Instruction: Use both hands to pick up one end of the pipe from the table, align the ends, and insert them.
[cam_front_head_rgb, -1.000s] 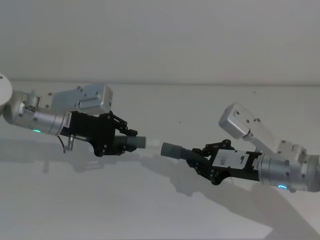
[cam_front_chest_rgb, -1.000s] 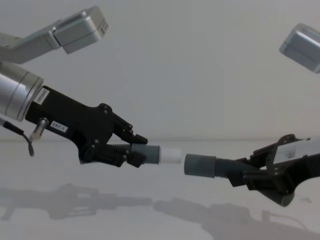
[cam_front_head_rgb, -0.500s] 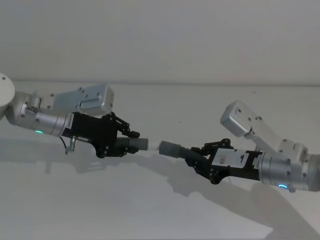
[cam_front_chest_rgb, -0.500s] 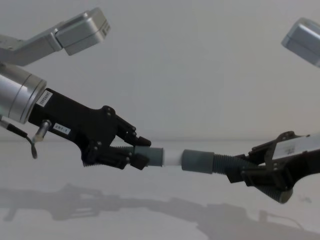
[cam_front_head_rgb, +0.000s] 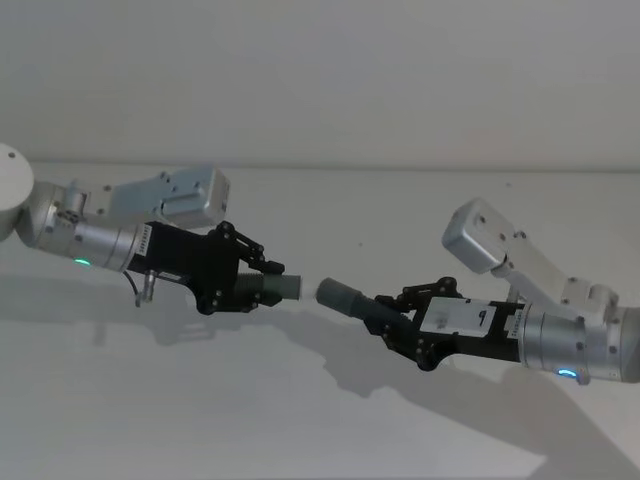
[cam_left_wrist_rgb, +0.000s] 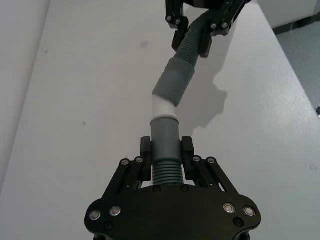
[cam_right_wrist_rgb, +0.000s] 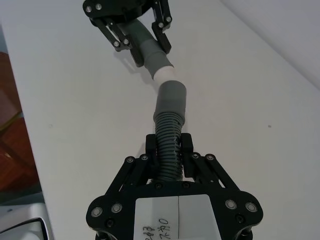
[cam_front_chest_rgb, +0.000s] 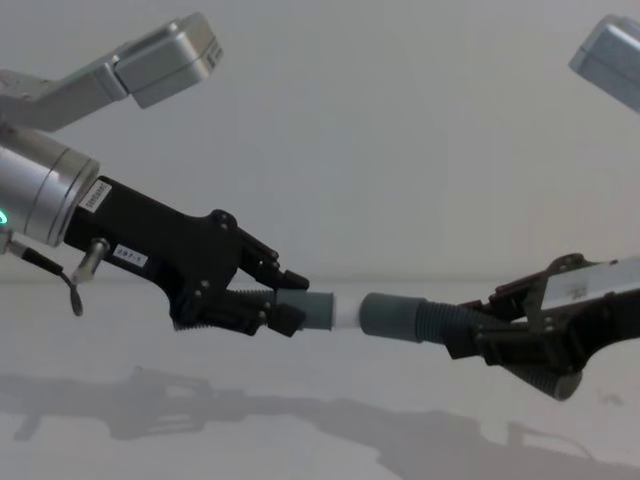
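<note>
Left gripper (cam_front_chest_rgb: 285, 302) clamps short piece (cam_front_chest_rgb: 318, 311), right gripper (cam_front_chest_rgb: 478, 332) clamps ribbed piece (cam_front_chest_rgb: 405, 317); white tip (cam_left_wrist_rgb: 164, 106) entering socket, above desk (cam_front_head_rgb: 300, 420).

Above the table (cam_front_head_rgb: 300, 420), both pipe pieces lifted clear of its surface, end to end across the middle. On the left, the left gripper (cam_front_head_rgb: 262, 281) clamped around the short piece (cam_front_chest_rgb: 318, 310), its narrow tip (cam_left_wrist_rgb: 163, 107) pointing right. On the right, the right gripper (cam_front_head_rgb: 392, 318) clamped around the ribbed length of the longer piece (cam_right_wrist_rgb: 169, 131), its socket end (cam_front_chest_rgb: 388, 316) pointing left. Tip just inside the socket mouth, most of it outside, the two pieces meeting at a slight angle. Grippers well apart, each behind its own piece.
</note>
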